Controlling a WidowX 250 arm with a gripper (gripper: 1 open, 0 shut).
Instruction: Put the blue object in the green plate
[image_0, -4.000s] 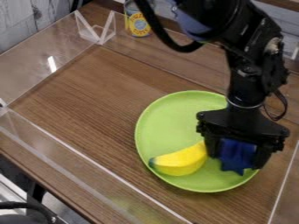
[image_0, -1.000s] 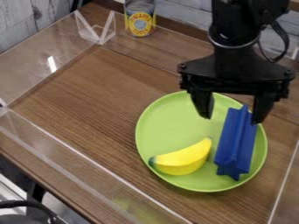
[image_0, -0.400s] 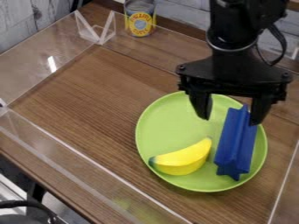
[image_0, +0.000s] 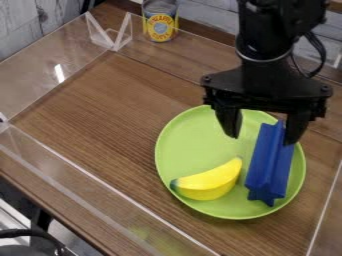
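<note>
My black plastic gripper (image_0: 266, 124) hovers with its fingers spread apart, holding nothing. The long deep-blue ridged block (image_0: 270, 168) lies in the round lime-green plate (image_0: 187, 145), beside the yellow banana (image_0: 209, 181)

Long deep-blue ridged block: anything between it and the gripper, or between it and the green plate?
Nothing visible. The long deep-blue ridged block already lies in the round lime-green plate; the black gripper's open jaws are over its upper end.

We look from a single fixed-looking camera, raised above the wooden table (image_0: 100, 120) and facing obliquely down, near enough that the green plate (image_0: 181, 150) shows whole.
</note>
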